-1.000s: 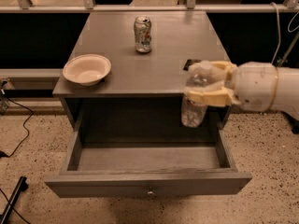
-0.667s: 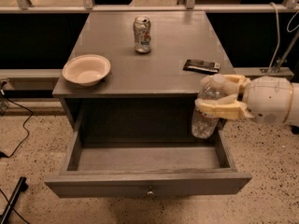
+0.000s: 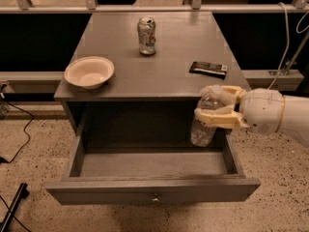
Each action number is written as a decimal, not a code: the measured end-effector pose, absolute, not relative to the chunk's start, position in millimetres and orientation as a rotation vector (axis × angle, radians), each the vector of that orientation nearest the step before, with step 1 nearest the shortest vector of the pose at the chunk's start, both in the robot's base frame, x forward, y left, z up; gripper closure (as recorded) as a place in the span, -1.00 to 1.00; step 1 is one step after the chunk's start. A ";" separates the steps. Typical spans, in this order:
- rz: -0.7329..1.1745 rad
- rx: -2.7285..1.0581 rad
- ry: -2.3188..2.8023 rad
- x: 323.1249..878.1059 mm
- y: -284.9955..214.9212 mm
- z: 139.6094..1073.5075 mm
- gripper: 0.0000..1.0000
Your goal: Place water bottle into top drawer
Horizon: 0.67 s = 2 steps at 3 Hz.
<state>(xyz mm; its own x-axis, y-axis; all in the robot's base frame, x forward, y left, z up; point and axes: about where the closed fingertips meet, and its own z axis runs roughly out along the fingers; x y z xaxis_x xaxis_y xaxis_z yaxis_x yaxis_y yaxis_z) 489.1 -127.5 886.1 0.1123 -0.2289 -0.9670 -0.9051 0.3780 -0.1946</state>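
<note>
Water bottle [image 3: 204, 124] hangs upright, clamped in the hand [image 3: 216, 106], below the counter's [image 3: 169, 66] front right corner, over the open top drawer [image 3: 152, 178].

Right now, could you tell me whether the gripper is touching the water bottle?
Touching: the camera view shows the gripper with fingers wrapped around the water bottle, held above the open top drawer.

The cream pincer [image 3: 208, 104], above the grey wooden top drawer's [image 3: 154, 190] right end, covers the clear ribbed plastic water bottle's [image 3: 202, 132] upper part; its white arm [image 3: 285, 117] runs off frame.
</note>
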 end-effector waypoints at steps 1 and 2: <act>0.767 -1.035 1.399 495.6 -134.9 820.0 1.00; 0.811 -1.036 1.404 495.1 -137.3 787.3 1.00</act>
<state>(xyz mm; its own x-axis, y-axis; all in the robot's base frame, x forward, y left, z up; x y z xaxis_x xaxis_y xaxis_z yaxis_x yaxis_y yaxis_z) 495.1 -137.3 787.3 0.0445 -0.1335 -0.9901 -0.9243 0.3705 -0.0915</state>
